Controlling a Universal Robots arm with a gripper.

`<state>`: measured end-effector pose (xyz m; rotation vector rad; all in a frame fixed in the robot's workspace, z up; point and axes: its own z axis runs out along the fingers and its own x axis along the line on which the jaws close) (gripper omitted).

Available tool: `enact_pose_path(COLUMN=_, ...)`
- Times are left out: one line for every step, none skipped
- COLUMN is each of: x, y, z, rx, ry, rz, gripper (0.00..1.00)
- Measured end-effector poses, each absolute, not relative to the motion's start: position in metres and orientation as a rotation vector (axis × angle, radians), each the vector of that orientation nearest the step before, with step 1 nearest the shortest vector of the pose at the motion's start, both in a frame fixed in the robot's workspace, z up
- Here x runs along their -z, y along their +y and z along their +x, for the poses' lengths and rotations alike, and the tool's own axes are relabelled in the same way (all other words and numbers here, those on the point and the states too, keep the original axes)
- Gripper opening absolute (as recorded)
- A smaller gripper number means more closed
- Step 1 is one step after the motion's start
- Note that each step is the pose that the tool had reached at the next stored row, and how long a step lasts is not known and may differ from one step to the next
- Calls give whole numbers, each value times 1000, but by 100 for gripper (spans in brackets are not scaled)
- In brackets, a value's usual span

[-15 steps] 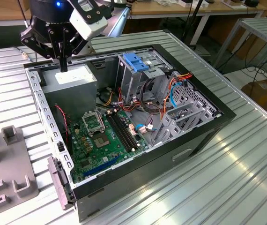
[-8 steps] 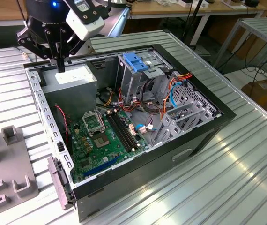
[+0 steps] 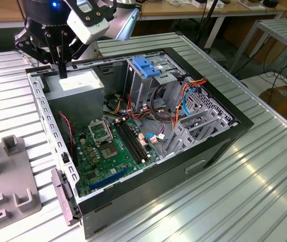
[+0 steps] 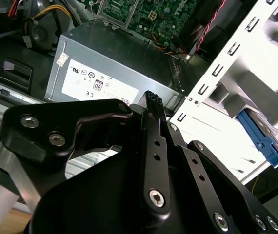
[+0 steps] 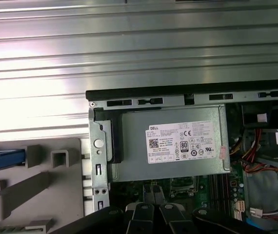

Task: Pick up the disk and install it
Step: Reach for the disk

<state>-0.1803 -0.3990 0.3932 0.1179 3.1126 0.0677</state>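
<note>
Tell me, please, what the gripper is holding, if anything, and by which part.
Nothing is held: the gripper hangs above the grey box with the white sticker, its fingers shut together with nothing between them.

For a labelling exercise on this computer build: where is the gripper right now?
In the exterior view the gripper is at the upper left, hanging over the grey box with the white sticker, in a back corner of the open computer case.
</note>
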Motion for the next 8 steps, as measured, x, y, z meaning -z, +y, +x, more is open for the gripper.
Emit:
enact_pose_path(x=-393, y=-399, z=-181, rx=-68, ry=3113, rz=118, gripper=10)
enact_pose_path(x=-393, y=-399, z=-182, rx=-68, ry=3113, rz=118, gripper=10)
enact_pose_path(x=-393, y=-399, z=-182, rx=-68, ry=3113, rz=118, gripper=10)
enact_pose_path(x=-393, y=-399, z=-183, rx=-68, ry=3113, rz=118, gripper=10)
enact_pose_path(x=-393, y=-399, z=-184, rx=-68, ry=3113, rz=118, gripper=10)
enact_pose_path(x=-393, y=-399, z=-185, rx=-68, ry=3113, rz=118, gripper=10)
enact_pose_path(x=-393, y=-399, z=-185, rx=-68, ry=3113, rz=118, gripper=10)
enact_pose_path(x=-393, y=-399, z=-186, rx=-68, ry=3113, rz=118, gripper=10)
